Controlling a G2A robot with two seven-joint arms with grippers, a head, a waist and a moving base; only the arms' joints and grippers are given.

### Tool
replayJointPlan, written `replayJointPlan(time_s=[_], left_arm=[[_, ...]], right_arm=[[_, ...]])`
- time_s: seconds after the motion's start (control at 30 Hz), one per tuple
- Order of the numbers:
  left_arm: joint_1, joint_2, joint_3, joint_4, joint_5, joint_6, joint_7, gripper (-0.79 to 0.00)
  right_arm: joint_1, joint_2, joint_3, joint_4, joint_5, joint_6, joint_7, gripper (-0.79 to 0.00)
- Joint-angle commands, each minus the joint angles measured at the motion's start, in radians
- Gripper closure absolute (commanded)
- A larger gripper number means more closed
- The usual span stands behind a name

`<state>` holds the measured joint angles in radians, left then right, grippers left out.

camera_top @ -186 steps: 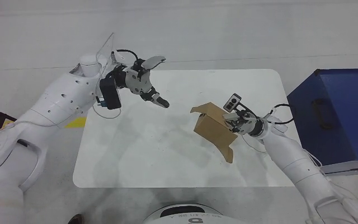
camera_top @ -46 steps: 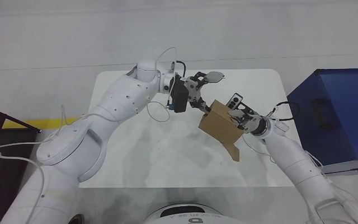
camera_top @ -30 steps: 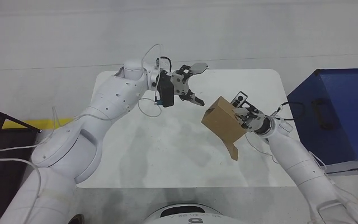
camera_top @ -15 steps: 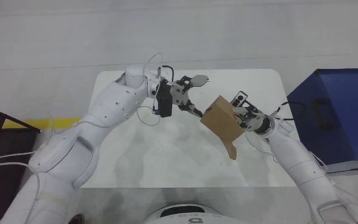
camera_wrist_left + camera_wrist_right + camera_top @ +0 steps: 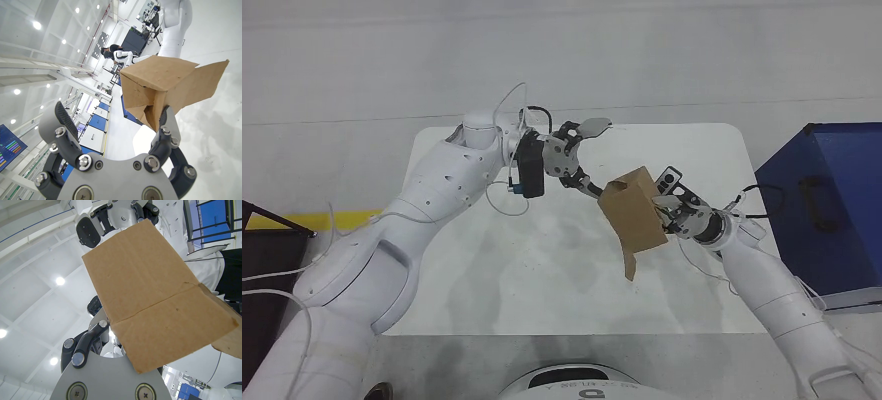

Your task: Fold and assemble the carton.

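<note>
Top view: right gripper (image 5: 671, 211) clamps the carton (image 5: 635, 208); left gripper (image 5: 595, 158), spread wide, touches its end flap.

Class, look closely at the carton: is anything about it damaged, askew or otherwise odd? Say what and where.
Yes. The carton is tilted in the air, and its folded corner by the left tool is torn and ragged. One flap hangs loose below it.

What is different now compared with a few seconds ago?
The left gripper swung across the table to the carton and now touches an end flap, wide open. The carton turned a little, and its hanging flap swung toward the left arm. The right gripper kept its grip on the carton.
</note>
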<state>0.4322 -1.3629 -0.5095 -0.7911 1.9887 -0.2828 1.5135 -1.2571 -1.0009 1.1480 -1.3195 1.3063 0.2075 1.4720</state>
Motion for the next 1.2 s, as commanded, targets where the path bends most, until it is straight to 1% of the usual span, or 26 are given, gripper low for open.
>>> replayJointPlan(time_s=[0.0,0.2,0.3,0.43,0.5,0.63,0.83,1.17], left_arm=[[-0.002,0.001,-0.004,0.01,0.002,0.002,0.007,-0.785],[-0.007,0.017,-0.038,0.063,0.002,0.023,0.013,-0.785],[-0.004,0.024,-0.051,0.057,0.004,0.03,0.016,-0.785],[0.002,0.023,-0.046,0.013,0.016,0.016,0.009,-0.785],[0.003,0.016,-0.031,-0.012,0.028,0.0,-0.001,-0.785],[-0.004,-0.009,0.013,-0.043,0.055,-0.031,-0.038,-0.785],[-0.024,-0.044,0.04,-0.016,0.043,-0.023,-0.038,-0.785],[-0.037,-0.089,0.066,0.041,0.029,0.009,-0.032,-0.785]], right_arm=[[-0.002,-0.001,0.002,-0.001,-0.006,0.003,0.001,0.0],[-0.007,0.0,0.011,-0.003,-0.045,0.021,0.023,0.0],[-0.002,0.002,0.009,-0.006,-0.094,0.027,0.028,0.0],[0.001,0.0,0.01,-0.007,-0.098,0.033,0.029,0.0],[0.005,-0.002,0.01,-0.006,-0.1,0.034,0.029,0.0],[0.011,-0.006,0.009,0.002,-0.095,0.04,0.03,0.0],[0.009,-0.009,0.012,0.008,-0.1,0.038,0.037,0.0],[0.009,-0.014,0.009,0.015,-0.12,0.041,0.045,0.0]])
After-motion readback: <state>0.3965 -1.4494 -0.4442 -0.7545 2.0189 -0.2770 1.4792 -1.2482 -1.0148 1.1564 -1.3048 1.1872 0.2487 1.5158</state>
